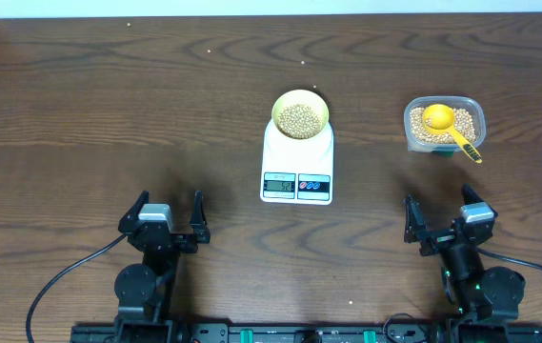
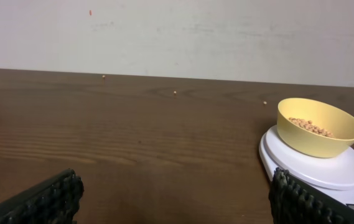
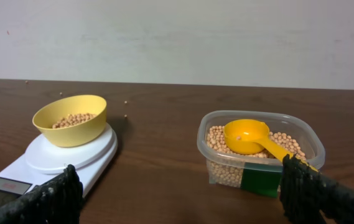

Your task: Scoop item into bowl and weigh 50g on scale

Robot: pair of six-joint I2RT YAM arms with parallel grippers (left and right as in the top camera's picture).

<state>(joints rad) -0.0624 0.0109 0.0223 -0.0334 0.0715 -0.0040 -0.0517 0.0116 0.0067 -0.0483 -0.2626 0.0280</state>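
The pale yellow bowl (image 1: 300, 114) sits on the white scale (image 1: 297, 164) and holds tan beans (image 1: 299, 118). The bowl also shows in the left wrist view (image 2: 318, 127) and the right wrist view (image 3: 71, 119). The scale's display (image 1: 279, 183) faces the front edge; its digits are too small to read. My left gripper (image 1: 168, 220) is open and empty near the table's front left. My right gripper (image 1: 441, 219) is open and empty near the front right, below the tub.
A clear plastic tub (image 1: 444, 124) of beans stands at the right, with a yellow handled scoop (image 1: 447, 124) lying in it; both show in the right wrist view (image 3: 260, 149). A few stray beans (image 2: 175, 93) lie on the far table.
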